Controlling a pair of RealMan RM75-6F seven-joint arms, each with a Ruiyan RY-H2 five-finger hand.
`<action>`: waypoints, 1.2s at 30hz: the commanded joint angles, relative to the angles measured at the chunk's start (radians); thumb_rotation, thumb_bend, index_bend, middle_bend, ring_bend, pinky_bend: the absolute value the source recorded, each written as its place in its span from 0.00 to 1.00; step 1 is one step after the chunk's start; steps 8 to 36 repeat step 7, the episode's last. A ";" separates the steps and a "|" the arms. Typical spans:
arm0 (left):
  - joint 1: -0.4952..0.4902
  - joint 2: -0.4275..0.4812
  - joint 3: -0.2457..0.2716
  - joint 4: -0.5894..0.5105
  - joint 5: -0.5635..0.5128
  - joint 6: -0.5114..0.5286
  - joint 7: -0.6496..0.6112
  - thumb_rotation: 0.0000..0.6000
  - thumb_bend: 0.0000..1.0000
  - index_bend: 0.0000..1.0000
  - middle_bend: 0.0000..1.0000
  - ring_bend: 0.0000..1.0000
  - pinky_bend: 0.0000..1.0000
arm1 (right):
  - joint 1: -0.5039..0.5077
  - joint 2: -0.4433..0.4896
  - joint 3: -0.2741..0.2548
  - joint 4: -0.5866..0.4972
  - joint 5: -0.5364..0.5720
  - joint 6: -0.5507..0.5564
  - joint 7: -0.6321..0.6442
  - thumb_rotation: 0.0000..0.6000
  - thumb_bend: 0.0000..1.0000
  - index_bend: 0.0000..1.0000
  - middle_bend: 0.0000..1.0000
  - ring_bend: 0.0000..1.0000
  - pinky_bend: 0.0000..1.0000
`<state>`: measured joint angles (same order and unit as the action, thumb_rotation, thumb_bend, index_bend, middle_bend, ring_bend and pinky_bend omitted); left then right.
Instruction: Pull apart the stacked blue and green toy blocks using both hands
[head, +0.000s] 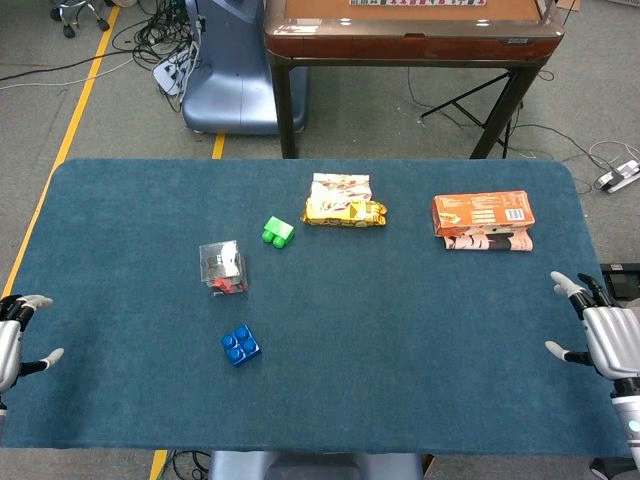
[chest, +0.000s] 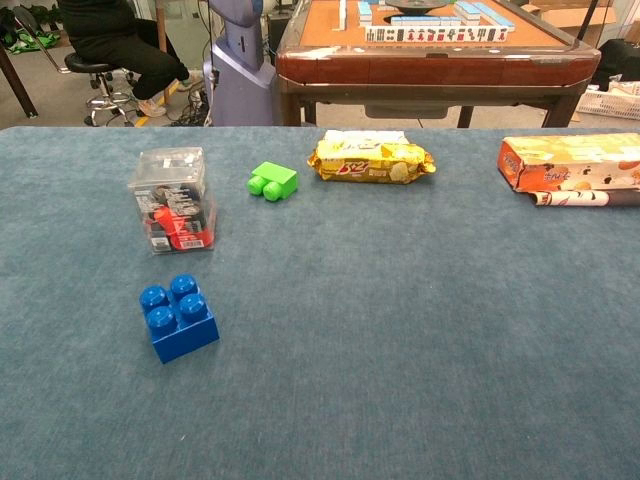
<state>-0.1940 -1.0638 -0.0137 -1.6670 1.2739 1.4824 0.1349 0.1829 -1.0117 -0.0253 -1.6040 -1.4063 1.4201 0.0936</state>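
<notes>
The blue block (head: 240, 345) (chest: 179, 316) lies alone on the cloth, studs up, near the table's front left. Well apart from it, the green block (head: 277, 231) (chest: 273, 181) rests on its side farther back, just left of the yellow snack bag. My left hand (head: 10, 337) shows only at the far left edge of the head view, fingers apart, holding nothing. At the far right edge is my right hand (head: 603, 335), likewise spread and empty. Neither hand appears in the chest view.
A clear plastic box (head: 223, 267) (chest: 174, 199) with red contents stands between the two blocks. A yellow snack bag (head: 343, 200) (chest: 372, 158) and an orange carton (head: 483, 218) (chest: 570, 165) lie toward the back of the blue-clothed table (head: 400, 320). A wooden table (head: 410, 30) stands behind.
</notes>
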 joint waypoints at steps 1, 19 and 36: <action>0.007 0.007 0.007 -0.005 0.011 -0.010 0.008 1.00 0.00 0.34 0.26 0.16 0.25 | -0.018 -0.009 0.001 0.009 -0.006 0.016 0.007 1.00 0.00 0.14 0.27 0.28 0.35; 0.016 0.000 0.003 -0.006 0.023 -0.023 0.012 1.00 0.00 0.33 0.26 0.16 0.25 | -0.028 -0.019 0.011 0.015 -0.013 0.006 0.013 1.00 0.00 0.15 0.27 0.28 0.35; 0.016 0.000 0.003 -0.006 0.023 -0.023 0.012 1.00 0.00 0.33 0.26 0.16 0.25 | -0.028 -0.019 0.011 0.015 -0.013 0.006 0.013 1.00 0.00 0.15 0.27 0.28 0.35</action>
